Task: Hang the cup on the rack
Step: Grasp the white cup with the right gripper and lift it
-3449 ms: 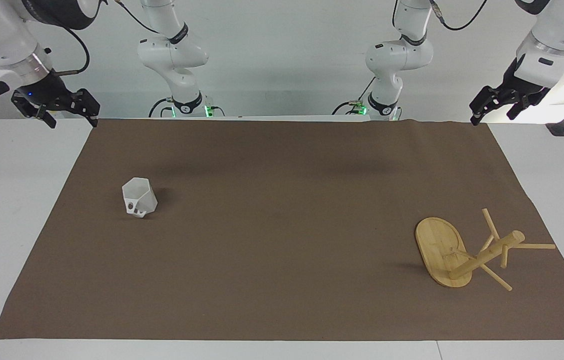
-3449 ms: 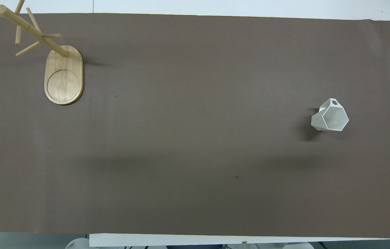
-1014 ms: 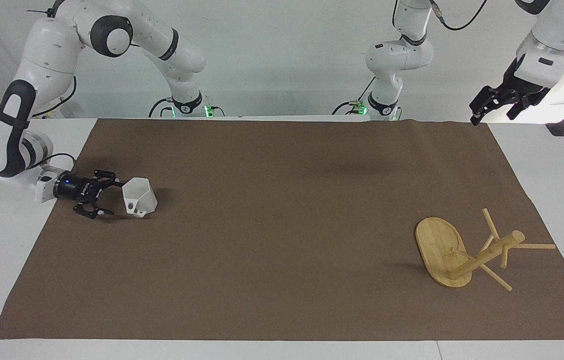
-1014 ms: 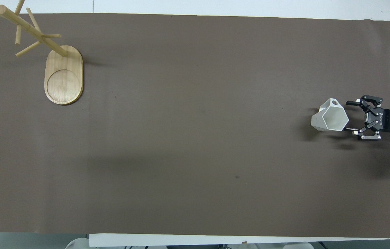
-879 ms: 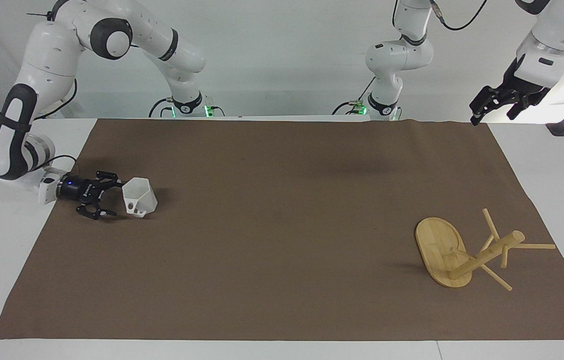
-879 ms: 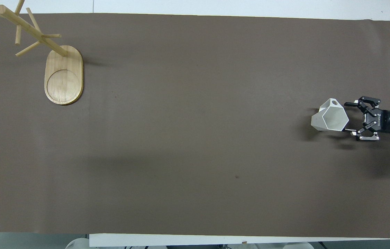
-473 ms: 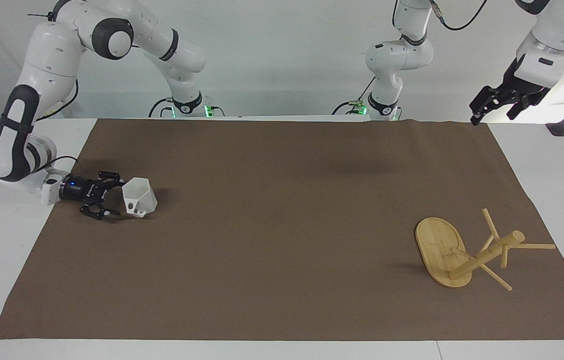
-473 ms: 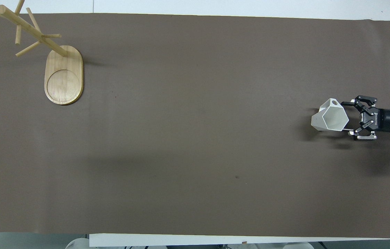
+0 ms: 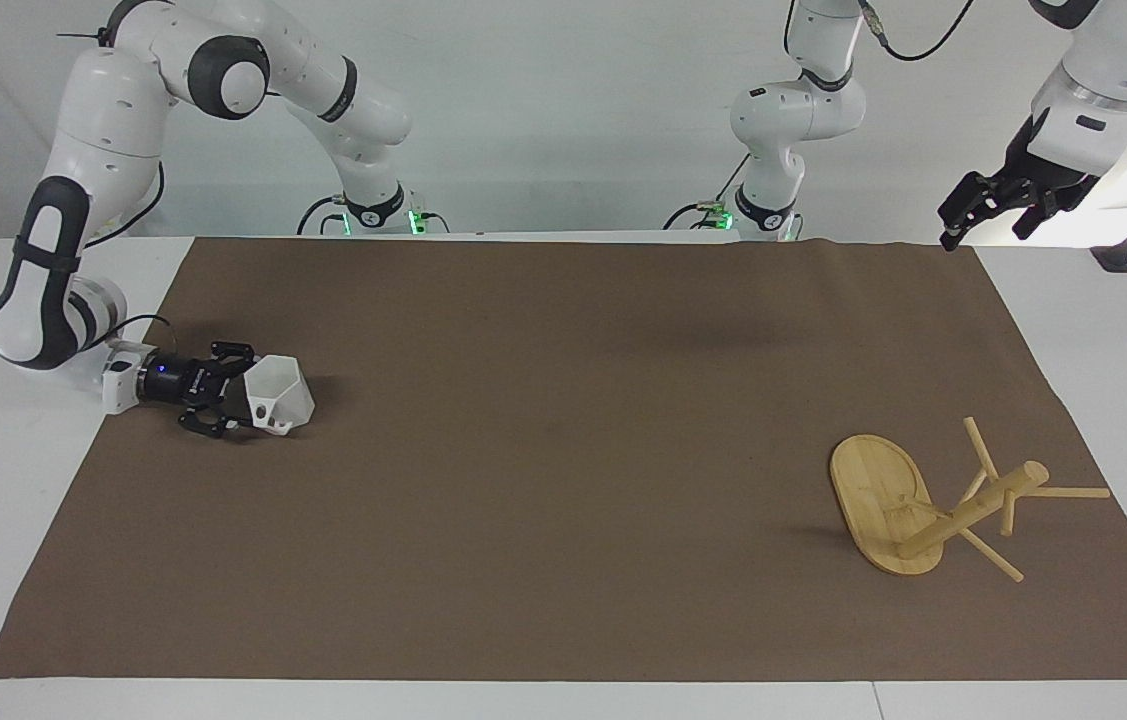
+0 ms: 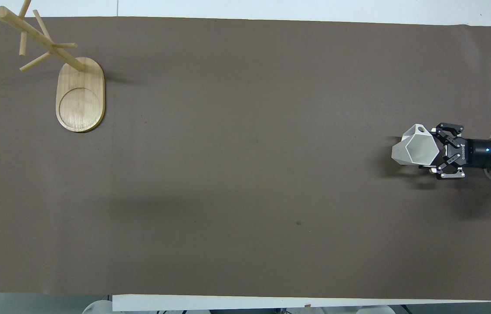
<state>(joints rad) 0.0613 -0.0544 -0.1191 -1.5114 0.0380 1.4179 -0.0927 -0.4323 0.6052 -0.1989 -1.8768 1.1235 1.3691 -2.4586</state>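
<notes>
Right gripper (image 9: 245, 398) comes in low, jaws spread around the white faceted mug (image 9: 279, 395), not yet clamped; left gripper (image 9: 963, 215) waits, open. From overhead, the bamboo mug tree (image 10: 79, 93) stands well apart. Next: clench, lift, carry across.

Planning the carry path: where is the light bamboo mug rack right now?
The light bamboo mug rack stands on the brown mat toward the left arm's end, farther from the robots than the white faceted cup.
</notes>
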